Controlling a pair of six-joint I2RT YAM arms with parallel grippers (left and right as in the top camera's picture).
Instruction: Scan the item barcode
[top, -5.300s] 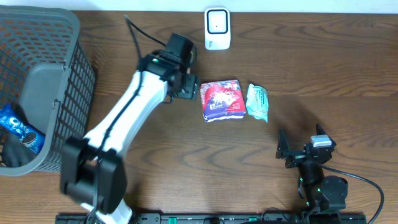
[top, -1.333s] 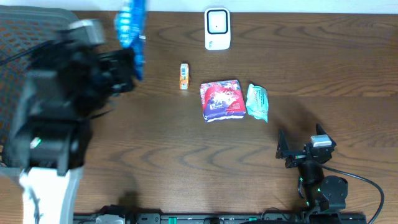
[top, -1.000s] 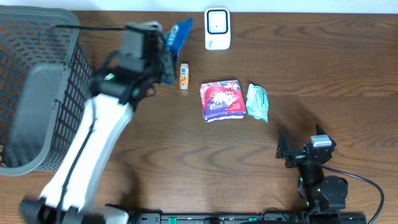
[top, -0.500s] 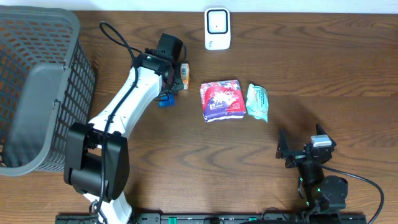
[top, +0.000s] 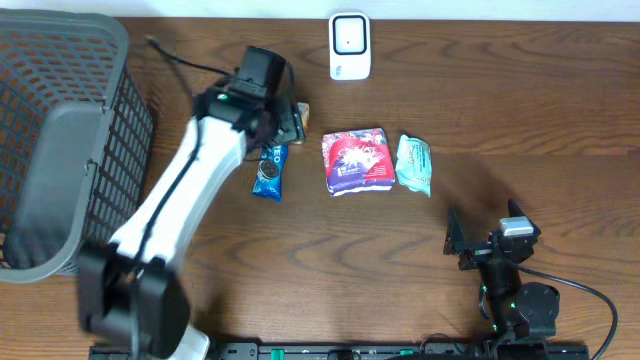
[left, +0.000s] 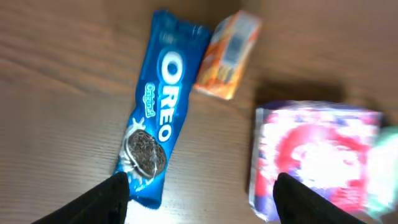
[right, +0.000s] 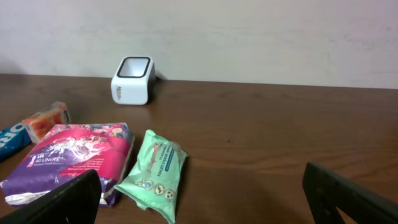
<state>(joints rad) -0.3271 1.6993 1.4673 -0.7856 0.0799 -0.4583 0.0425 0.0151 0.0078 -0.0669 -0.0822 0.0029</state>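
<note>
A blue Oreo pack (top: 270, 172) (left: 158, 134) lies flat on the table, left of a red and purple pack (top: 357, 160) (left: 317, 155). My left gripper (top: 282, 124) (left: 202, 200) hovers open well above them, nothing between its fingers (left: 107, 198); the Oreo's lower end lies by the left one. A small orange box (top: 298, 113) (left: 228, 55) sits beside the Oreo's top end. The white barcode scanner (top: 350, 45) (right: 132, 79) stands at the table's far edge. My right gripper (top: 488, 243) (right: 202, 199) rests open near the front right, holding nothing.
A green tissue pack (top: 414, 164) (right: 154, 173) lies right of the red and purple pack (right: 68, 158). A grey mesh basket (top: 60, 140) fills the left end of the table. The left arm stretches diagonally from the front edge.
The left arm swung the Oreo pack from the basket side to the table, opened, and let it go. The pack now lies flat. The right arm stayed still.
</note>
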